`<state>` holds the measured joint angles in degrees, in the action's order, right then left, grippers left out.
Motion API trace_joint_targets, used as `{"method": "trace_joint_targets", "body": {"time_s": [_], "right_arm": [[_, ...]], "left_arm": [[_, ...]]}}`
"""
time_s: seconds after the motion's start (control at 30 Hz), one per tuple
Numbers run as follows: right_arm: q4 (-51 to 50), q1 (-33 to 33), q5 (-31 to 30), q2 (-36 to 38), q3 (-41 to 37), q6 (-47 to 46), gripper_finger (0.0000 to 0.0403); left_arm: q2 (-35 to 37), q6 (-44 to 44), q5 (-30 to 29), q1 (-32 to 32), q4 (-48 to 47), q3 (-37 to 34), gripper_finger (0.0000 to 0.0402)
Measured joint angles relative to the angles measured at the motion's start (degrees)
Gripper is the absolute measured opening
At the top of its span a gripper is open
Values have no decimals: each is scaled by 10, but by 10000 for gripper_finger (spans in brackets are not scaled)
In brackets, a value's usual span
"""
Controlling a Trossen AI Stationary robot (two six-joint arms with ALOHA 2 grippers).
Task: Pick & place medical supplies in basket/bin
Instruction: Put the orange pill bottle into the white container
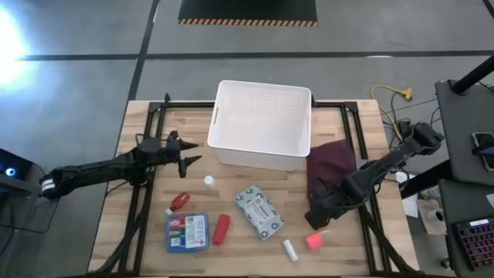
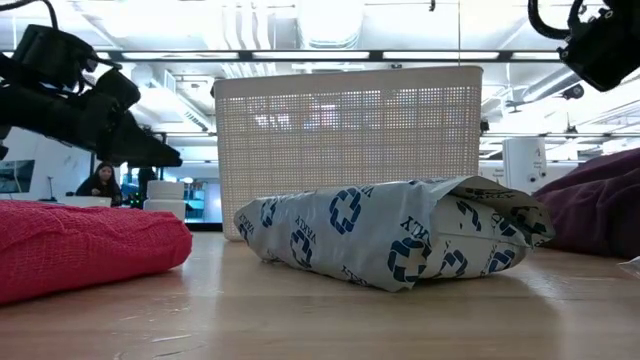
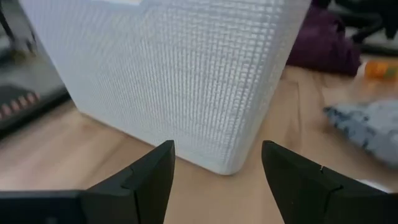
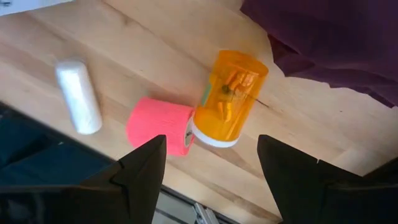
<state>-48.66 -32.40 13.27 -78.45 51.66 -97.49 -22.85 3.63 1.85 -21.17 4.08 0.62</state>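
The table (image 1: 139, 116) carries everything, and the white bin (image 1: 262, 123) stands at its far middle, nothing visible inside it. Beside the bin's right corner lies the maroon cloth (image 1: 330, 162). In front of the bin rests the grey-white patterned packet (image 1: 260, 211), flat on the wood. The blue first-aid box (image 1: 188, 231) lies near the front edge on the left, with the red roll (image 1: 222, 228) just beside it and a small red bottle (image 1: 179, 201) above it. A white roll (image 1: 289, 249) and a pink roll (image 1: 312, 242) lie near the front right. The orange bottle (image 4: 229, 99) lies on its side, touching the pink roll, near the cloth's edge.

The left gripper (image 1: 189, 151) hangs just left of the bin, fingers spread and holding nothing. The right gripper (image 1: 315, 222) hovers above the orange bottle and pink roll, fingers apart and empty.
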Motion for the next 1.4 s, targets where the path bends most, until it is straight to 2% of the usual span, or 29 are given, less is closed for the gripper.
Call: {"method": "trace_joint_targets", "body": {"time_s": [0.13,0.3,0.37,0.53,0.67,0.93,1.13,1.3,1.4], "right_arm": [[3,-1,4,-29,2,-12,245],[30,-19,5,-54,-4,-13,245],[31,-28,-5,-61,-11,-21,245],[86,-46,-40,-58,-59,-77,245],[142,-47,-48,-65,-87,-94,245],[168,-49,-55,-100,-101,-83,239],[168,-49,-70,-92,-98,-76,191],[166,-53,-86,-52,-86,-85,146],[165,-54,-143,-6,-50,-93,142]], "left_arm": [[0,145,1,0,0,1,223],[0,438,50,0,4,9,223],[0,474,71,0,3,9,223],[1,425,145,4,20,10,223],[1,405,151,14,29,27,223],[0,259,151,38,14,121,223],[1,222,150,39,-58,176,223],[2,214,157,39,-65,199,223],[17,215,198,54,-67,201,223]]}}
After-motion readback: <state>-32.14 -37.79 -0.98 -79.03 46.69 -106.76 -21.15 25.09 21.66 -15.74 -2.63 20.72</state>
